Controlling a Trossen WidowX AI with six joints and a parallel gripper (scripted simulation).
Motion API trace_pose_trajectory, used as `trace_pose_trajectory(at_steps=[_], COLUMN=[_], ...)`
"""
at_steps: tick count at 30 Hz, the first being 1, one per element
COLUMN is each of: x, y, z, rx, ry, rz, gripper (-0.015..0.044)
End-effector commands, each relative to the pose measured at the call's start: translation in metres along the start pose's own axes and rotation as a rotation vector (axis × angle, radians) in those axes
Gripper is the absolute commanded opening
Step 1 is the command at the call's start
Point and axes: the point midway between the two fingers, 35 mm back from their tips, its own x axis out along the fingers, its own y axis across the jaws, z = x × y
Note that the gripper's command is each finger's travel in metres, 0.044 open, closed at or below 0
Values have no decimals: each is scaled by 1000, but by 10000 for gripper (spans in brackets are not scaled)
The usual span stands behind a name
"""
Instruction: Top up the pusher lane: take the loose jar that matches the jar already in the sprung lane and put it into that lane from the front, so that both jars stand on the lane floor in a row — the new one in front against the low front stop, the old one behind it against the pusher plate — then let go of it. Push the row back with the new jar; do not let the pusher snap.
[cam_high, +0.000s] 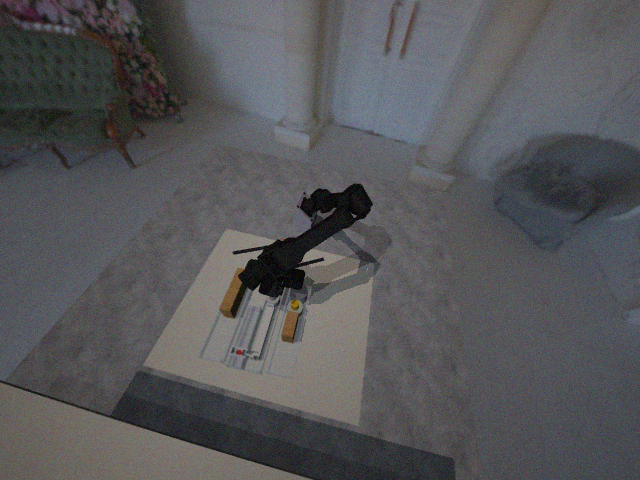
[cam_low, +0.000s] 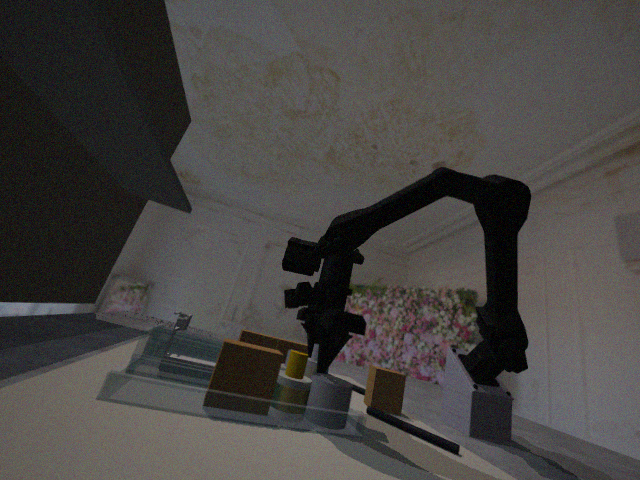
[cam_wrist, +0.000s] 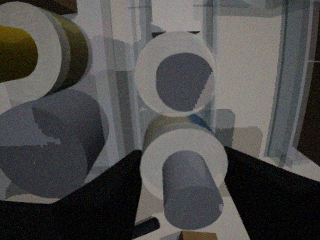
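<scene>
A jar with a white shoulder and grey cap (cam_wrist: 192, 192) is between the two black fingers in the wrist view. My gripper (cam_wrist: 180, 155) (cam_low: 321, 367) is shut on it. Some tan and blue shows on its body. A similar white-rimmed jar with a grey top (cam_wrist: 175, 82) stands directly behind it, between the clear walls of the lane (cam_high: 263, 330). The two line up and look very close; contact cannot be told. A dark edge, perhaps the pusher plate (cam_wrist: 170, 33), shows behind the rear jar. The held jar's base and the front stop are hidden.
A yellow-capped jar (cam_high: 295, 304) (cam_low: 296, 364) (cam_wrist: 15, 47) and a plain grey cylinder (cam_low: 328, 403) (cam_wrist: 45, 150) stand close on the left in the wrist view. Wooden blocks (cam_high: 233, 297) (cam_high: 290, 328) flank the lanes. Another block (cam_low: 385, 390) and a black rod (cam_low: 413, 431) lie toward the arm's base.
</scene>
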Motion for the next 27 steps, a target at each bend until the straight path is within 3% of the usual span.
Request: trace_pose_trajectory(at_steps=[1, 27], x=[0, 8], y=[1, 1], z=[5, 4], rx=[-9, -9], ry=[-17, -17], rz=[4, 4], gripper=[0, 0])
